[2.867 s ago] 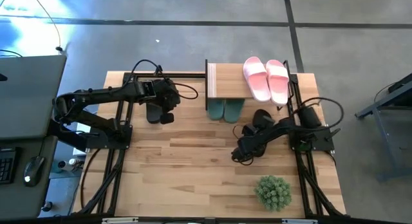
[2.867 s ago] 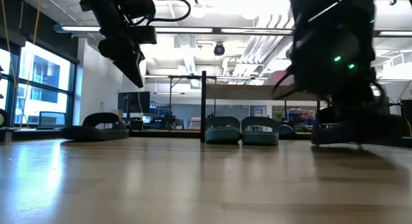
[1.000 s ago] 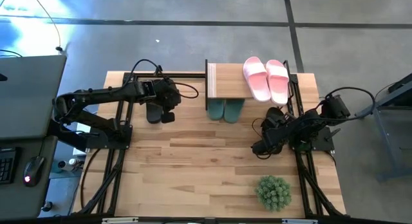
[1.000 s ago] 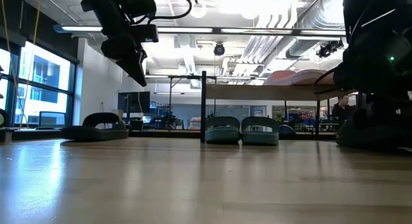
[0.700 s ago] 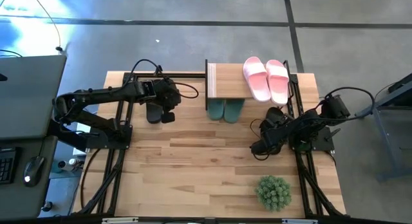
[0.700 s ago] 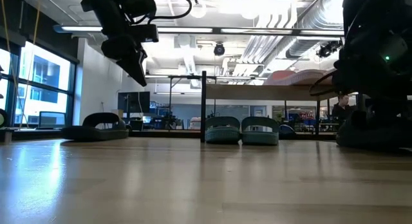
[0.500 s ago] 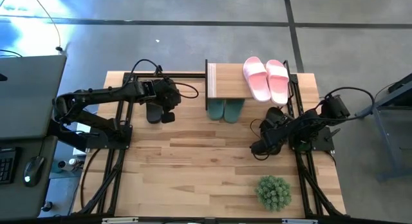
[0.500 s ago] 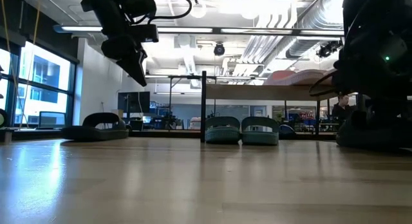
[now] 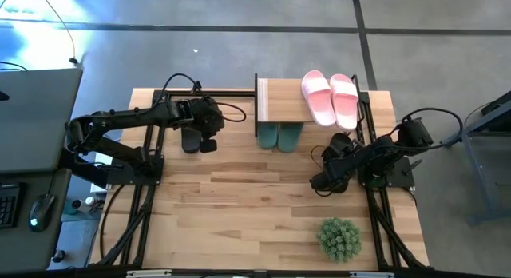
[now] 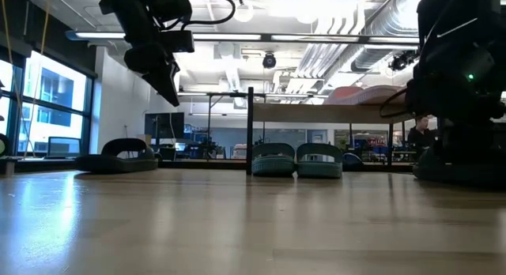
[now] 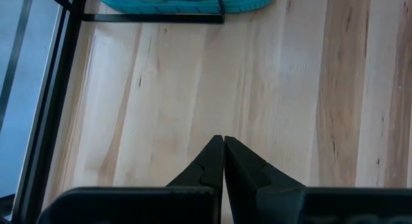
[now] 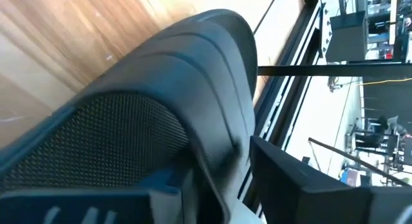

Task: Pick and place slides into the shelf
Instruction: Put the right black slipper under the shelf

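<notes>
Two pale pink slides (image 9: 331, 98) lie on the top board of the shelf (image 9: 279, 102). Two dark green slides (image 9: 279, 137) stand under it on the table. One black slide (image 9: 190, 139) rests on its sole at the far left, and my left gripper (image 10: 164, 79) hangs shut well above it. Another black slide (image 10: 458, 171) rests on the table at the right, under my right arm. My right gripper (image 9: 320, 181) is open, and the edge of that slide's strap (image 12: 161, 114) runs down between its fingers. My right gripper has one open finger (image 12: 290, 179) on each side of the black slide's strap edge (image 12: 222, 166). I cannot tell whether either finger touches the strap. The slide sits on the table.
A round green spiky plant (image 9: 339, 238) stands at the near right. Black frame rails run along both table sides (image 9: 369, 142). Bare wood lies between the arms and toward the near edge (image 9: 239, 206).
Since the earliest frames my right gripper has gone from the table's middle toward its right edge, taking the black slide along. Over the last second the slide has stayed in place on the table. My left arm has kept still.
</notes>
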`<state>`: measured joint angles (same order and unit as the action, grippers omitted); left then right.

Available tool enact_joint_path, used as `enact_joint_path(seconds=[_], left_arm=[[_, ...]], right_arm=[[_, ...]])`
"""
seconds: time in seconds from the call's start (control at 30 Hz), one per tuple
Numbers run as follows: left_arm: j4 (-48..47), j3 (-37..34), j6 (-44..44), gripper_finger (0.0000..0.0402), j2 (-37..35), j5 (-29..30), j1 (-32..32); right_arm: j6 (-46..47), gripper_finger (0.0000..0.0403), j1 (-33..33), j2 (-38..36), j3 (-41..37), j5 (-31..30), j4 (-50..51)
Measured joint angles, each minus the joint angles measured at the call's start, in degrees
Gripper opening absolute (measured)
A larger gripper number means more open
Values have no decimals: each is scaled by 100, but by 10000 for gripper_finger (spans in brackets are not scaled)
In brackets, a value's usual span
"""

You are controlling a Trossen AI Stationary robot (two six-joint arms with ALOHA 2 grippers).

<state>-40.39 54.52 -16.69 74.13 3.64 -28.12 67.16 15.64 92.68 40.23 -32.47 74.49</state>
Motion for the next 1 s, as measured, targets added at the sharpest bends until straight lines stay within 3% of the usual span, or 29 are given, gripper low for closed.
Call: enact_joint_path(seconds=[0.43, 0.67, 0.87, 1.0], left_arm=[[-16, 0, 48, 3, 0, 0, 0], [-19, 0, 61, 3, 0, 0, 0], [-32, 0, 61, 3, -2, 0, 2], [-49, 0, 68, 3, -2, -2, 1]], right_arm=[[-8, 119, 24, -11, 1126, 388, 555], [640, 119, 307, -25, 2046, 758, 1612], [756, 115, 619, -322, 2829, 2451, 1100], [1178, 87, 870, -533, 3246, 2649, 1100]])
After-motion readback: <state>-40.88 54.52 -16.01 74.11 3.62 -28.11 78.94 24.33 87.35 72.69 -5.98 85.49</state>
